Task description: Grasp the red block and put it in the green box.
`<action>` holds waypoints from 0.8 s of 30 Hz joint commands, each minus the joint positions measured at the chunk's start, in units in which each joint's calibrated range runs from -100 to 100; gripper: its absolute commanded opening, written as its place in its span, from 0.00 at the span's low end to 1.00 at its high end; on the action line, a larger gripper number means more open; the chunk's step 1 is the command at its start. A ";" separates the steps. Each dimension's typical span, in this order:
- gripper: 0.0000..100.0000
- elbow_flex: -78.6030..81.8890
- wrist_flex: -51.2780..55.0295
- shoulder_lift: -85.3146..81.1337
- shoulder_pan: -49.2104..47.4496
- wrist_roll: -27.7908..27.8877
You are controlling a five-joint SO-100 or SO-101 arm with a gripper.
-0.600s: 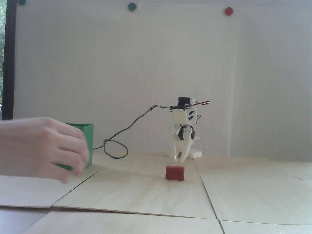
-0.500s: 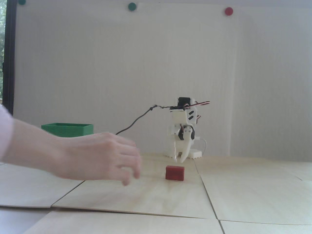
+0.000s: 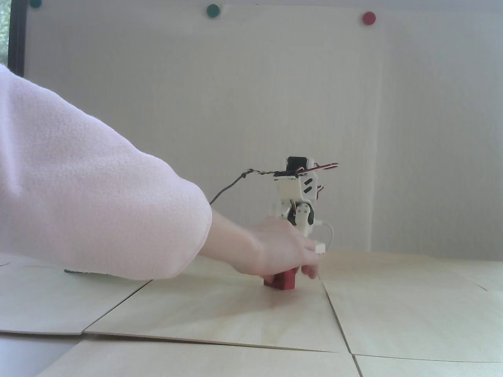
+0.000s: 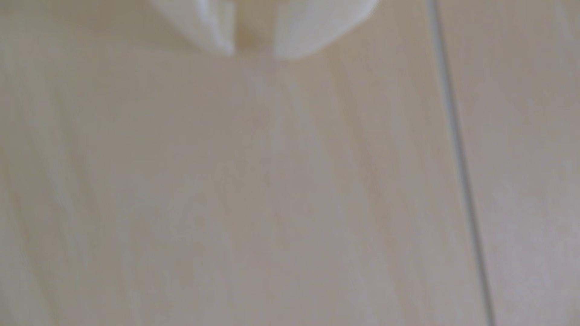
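Hand [image 3: 281, 251]: pink-sleeved, reaching from frame left, fingers on block [image 3: 283, 279] | Block: lower centre of fixed view, on tabletop [image 3: 235, 314], partly covered by hand | Arm [image 3: 296, 192]: behind hand, centre | Jaws [image 4: 254, 55]: wrist view top edge, shut, nothing between | Box: hidden.

Hand [image 3: 277, 251] covers red block [image 3: 283, 279] top (sleeve [image 3: 86, 196] hides green box); wrist view blurred.

A hobby desk at home: pale plywood sheets [image 3: 235, 314], white board [image 3: 235, 98] with magnets [image 3: 212, 10], window edge [image 3: 4, 31]
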 commanded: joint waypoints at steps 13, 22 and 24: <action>0.03 0.99 0.64 -0.29 0.04 -0.28; 0.03 0.99 0.64 -0.29 -0.04 -0.28; 0.03 0.99 0.64 -0.29 -0.04 -0.28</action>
